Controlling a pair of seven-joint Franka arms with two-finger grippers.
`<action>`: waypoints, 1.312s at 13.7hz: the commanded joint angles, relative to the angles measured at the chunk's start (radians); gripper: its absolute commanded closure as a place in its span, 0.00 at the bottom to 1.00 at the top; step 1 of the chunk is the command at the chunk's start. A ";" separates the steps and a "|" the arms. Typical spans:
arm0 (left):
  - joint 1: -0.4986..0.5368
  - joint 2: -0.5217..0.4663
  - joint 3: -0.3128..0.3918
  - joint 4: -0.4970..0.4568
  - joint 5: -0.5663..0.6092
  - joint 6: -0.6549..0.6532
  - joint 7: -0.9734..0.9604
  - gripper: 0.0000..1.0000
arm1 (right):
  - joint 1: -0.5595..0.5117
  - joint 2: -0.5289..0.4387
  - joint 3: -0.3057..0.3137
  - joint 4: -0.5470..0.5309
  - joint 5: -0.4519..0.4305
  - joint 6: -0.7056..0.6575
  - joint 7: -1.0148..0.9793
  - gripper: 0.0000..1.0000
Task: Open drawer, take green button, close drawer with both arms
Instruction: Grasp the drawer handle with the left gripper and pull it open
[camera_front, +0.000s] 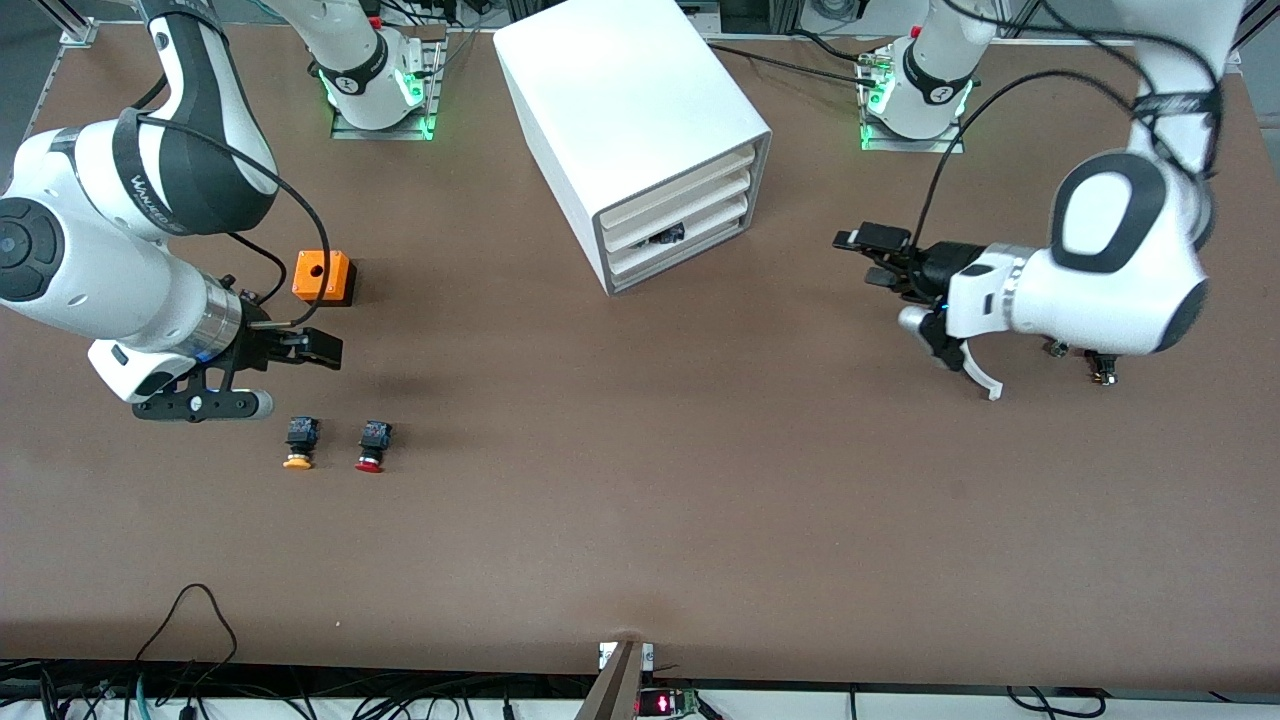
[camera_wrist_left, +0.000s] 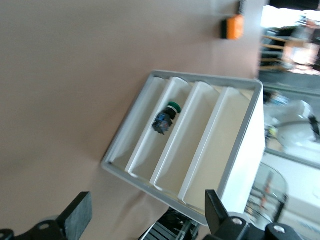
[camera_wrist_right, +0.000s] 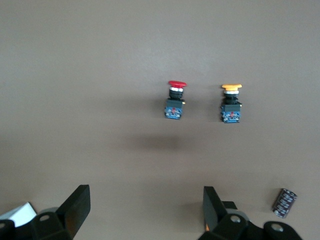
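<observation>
The white cabinet (camera_front: 620, 110) stands mid-table with four cream-fronted drawers. The green-capped button (camera_wrist_left: 168, 117) lies on its side in the second drawer from the table (camera_wrist_left: 150, 150). It shows as a dark spot (camera_front: 666, 237) in the front view, where that drawer (camera_front: 700, 228) looks pushed in level with the others. My left gripper (camera_front: 862, 258) is open and empty over bare table, facing the drawer fronts at a distance; it also shows in the left wrist view (camera_wrist_left: 146, 205). My right gripper (camera_front: 300, 377) is open and empty over bare table; it also shows in the right wrist view (camera_wrist_right: 145, 197).
An orange box (camera_front: 322, 277) with a round hole sits near the right gripper. A yellow-capped button (camera_front: 298, 442) and a red-capped button (camera_front: 372, 445) lie side by side nearer the front camera. A small dark cylinder (camera_wrist_right: 285, 202) lies by the right gripper.
</observation>
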 joint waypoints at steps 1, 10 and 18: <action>0.006 0.049 -0.001 -0.151 -0.165 0.056 0.245 0.01 | 0.053 0.031 -0.001 0.069 0.009 -0.018 0.093 0.00; -0.130 0.294 -0.001 -0.179 -0.377 0.112 0.586 0.43 | 0.164 0.089 -0.001 0.165 0.009 -0.012 0.336 0.00; -0.193 0.313 -0.034 -0.268 -0.393 0.184 0.639 0.44 | 0.259 0.140 -0.003 0.241 0.006 -0.015 0.551 0.00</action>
